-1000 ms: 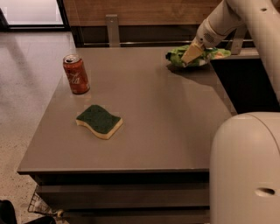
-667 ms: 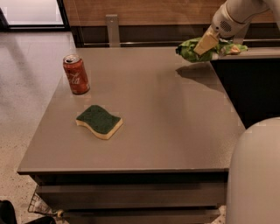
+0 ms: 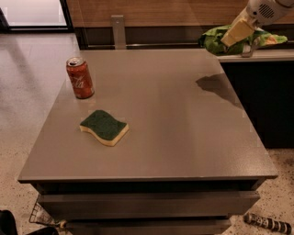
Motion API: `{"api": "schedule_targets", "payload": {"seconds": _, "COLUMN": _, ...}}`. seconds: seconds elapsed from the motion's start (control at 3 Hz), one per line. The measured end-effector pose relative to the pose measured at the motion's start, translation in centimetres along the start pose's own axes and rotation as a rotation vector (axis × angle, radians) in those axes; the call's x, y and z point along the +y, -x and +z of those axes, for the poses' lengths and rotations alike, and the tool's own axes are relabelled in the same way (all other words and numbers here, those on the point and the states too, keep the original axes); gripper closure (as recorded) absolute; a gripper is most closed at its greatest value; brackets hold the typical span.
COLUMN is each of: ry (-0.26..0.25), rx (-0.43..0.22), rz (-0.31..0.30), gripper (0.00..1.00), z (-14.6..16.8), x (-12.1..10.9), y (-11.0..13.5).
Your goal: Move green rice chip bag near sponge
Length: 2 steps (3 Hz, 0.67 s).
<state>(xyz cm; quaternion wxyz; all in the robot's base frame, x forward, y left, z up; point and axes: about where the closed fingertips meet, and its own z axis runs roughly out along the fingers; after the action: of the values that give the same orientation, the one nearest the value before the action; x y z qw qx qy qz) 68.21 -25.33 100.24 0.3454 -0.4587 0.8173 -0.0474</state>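
Left edge: pale speckled floor (image 3: 25, 101), with a wire basket corner (image 3: 40, 214) at lower left under the table. Red soda can (image 3: 80, 78) stands upright at the upper left of the table (image 3: 183, 137), near its left edge. Sponge (image 3: 104, 127) lies flat at centre left, dark green side up, below and just right of the can and apart from it. The can is on the side of the sponge away from the bag.

The table is a grey matte top with a dark shadow patch (image 3: 216, 85) at upper right. Behind it are a wood-panel wall (image 3: 161, 9) and a metal bracket (image 3: 118, 31).

Upper right of frame: green rice chip bag (image 3: 214, 40) is held in the air above the table's far right corner, well apart from the sponge. The tool (image 3: 243, 39) is clamped on the bag, coming in from the top right corner. A pale ledge (image 3: 262, 56) runs behind it. A striped object (image 3: 268, 223) lies on the floor at lower right.
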Motion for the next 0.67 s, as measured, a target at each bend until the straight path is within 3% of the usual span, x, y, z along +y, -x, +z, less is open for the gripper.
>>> {"api": "schedule_targets", "payload": {"seconds": 0.33, "ry": 0.022, "rx": -0.079, "rz": -0.057, "gripper": 1.00, "z": -3.1, "x": 3.4, "y": 1.1}}
{"api": "schedule_targets", "payload": {"seconds": 0.67, "ry": 0.076, "rx": -0.213, "rz": -0.141, "gripper": 1.00, "z": -6.3, "x": 9.6, "y": 2.8}}
